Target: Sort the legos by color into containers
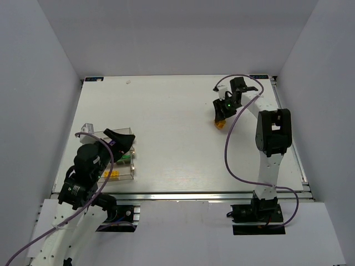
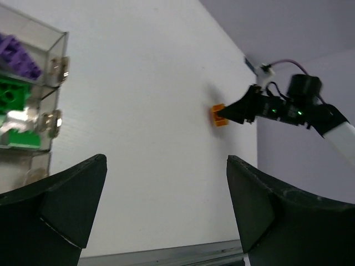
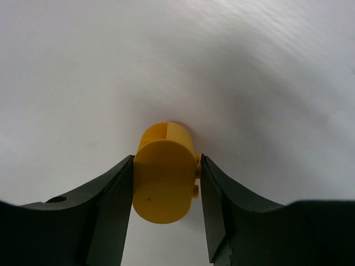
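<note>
White walls boxed in the white table (image 1: 177, 111). Right arm (image 1: 272, 133) was stretched to the far right part of it. Left arm (image 1: 83, 160) sat folded at the near left, over the bins (image 1: 87, 127), which stood in a row well apart from the right arm's work.

Left gripper (image 2: 166, 160): jaws wide apart, nothing between them, hanging by the bins. Right gripper (image 3: 166, 159): fingers (image 3: 111, 205) pressed on both flanks of the yellow brick (image 3: 165, 185), clamped on it. Brick looked to be just off the table, far right.

Bin contents seen: purple brick (image 2: 19, 58) in one compartment, green bricks (image 2: 16, 97) beside it, yellow pieces (image 1: 113, 176) in the nearest.

Judgement on the step in hand, the pick: you had the brick centred between the fingers, but its sides looked rounded, so it could pivot in the hold. You needed a firm squeeze while lifting, a straight rise off the table, then a high carry over the bin walls to the yellow compartment. Left gripper was close to the bins, so you had to hold it out of the drop path.
</note>
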`<state>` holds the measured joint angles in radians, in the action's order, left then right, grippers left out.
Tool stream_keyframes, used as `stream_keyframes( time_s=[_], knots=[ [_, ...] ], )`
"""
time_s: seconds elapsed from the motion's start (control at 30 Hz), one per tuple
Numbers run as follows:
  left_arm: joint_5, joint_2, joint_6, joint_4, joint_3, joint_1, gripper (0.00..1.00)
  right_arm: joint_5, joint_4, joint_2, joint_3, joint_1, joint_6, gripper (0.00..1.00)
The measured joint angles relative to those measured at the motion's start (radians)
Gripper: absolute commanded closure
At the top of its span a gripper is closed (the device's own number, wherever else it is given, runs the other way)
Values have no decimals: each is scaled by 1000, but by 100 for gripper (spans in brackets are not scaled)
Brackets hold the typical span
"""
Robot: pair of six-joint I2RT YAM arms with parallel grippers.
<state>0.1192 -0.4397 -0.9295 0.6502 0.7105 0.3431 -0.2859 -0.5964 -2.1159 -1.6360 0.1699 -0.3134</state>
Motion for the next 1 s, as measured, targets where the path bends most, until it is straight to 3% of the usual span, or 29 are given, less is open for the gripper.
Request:
stream_keyframes(
  time_s=[0.13, 0.27, 0.43, 0.67, 1.0],
  knots=[
    [-92, 46, 51, -130, -34, 0, 2, -233, -177, 0, -105, 56, -165, 100],
    [-183, 50, 83, -240, -37, 0, 2, -431, -299, 0, -229, 190, -303, 100],
    [-280, 44, 103, -365, -39, 0, 2, -592, -353, -3, -322, 420, -317, 100],
    [-351, 31, 109, -473, -19, 0, 2, -705, -224, -60, -405, 685, -142, 100],
    [-381, 50, 109, -497, 26, -1, 2, -649, 150, -163, -436, 849, 220, 100]
  ],
)
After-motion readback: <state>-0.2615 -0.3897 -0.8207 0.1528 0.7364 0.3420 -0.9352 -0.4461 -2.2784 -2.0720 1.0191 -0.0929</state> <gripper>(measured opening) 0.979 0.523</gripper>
